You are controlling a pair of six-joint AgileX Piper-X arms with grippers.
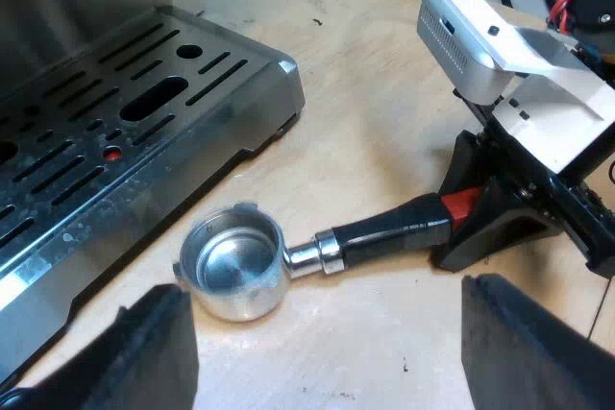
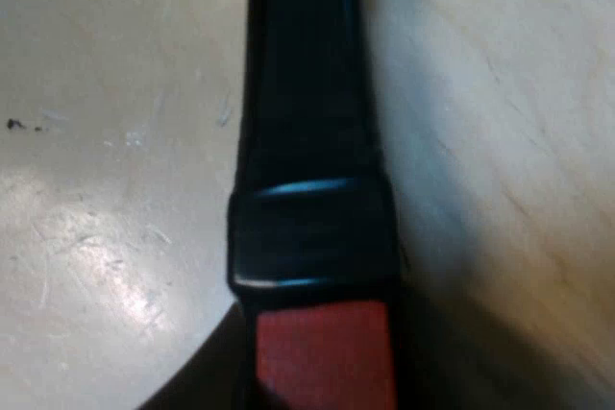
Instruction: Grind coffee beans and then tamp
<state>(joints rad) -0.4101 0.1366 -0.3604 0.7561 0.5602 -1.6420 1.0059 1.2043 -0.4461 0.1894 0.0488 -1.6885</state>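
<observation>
One empty shiny holder (image 1: 231,266) is held by its handle; left tool (image 1: 327,304) gapes empty, right tool (image 1: 461,212) grips the handle.

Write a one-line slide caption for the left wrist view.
Empty metal holder on the table beside the espresso machine's drip tray; right gripper at its red handle end, open left gripper nearby.

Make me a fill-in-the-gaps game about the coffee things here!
The metal holder lies on the table, and it is ____ inside, with no coffee.
The tip of its handle is coloured ____.
The right gripper is at that tip; the left gripper has its fingers ____, not shut.
Missing words: empty; red; open.
</observation>
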